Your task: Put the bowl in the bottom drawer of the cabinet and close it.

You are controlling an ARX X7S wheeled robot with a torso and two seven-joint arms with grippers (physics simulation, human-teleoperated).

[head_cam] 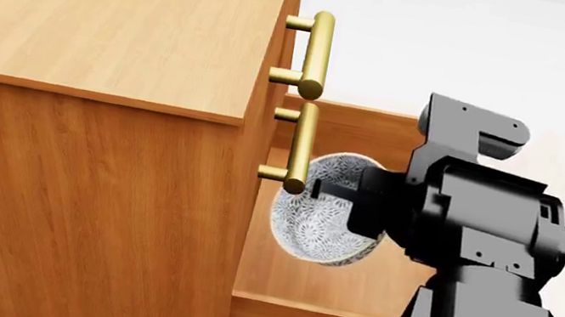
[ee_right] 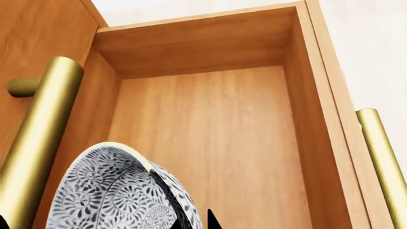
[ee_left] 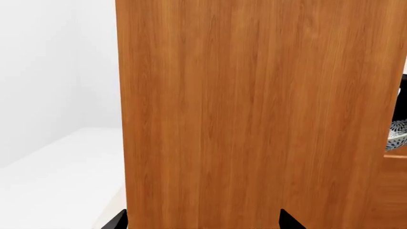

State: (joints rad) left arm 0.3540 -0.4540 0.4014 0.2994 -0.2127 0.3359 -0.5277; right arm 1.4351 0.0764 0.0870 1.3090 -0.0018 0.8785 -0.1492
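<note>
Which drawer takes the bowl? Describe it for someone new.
Find the wood-grain cabinet, then go down its front past the two shut drawers with brass handles. The bottom drawer is the only one pulled out, an open tray under the bowl that the right gripper holds.

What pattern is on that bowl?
Fine blue-grey swirls on white; the bowl shows best in the right wrist view.

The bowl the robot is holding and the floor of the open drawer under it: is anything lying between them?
No. In the right wrist view the bottom drawer shows only bare wood beyond the bowl.
</note>
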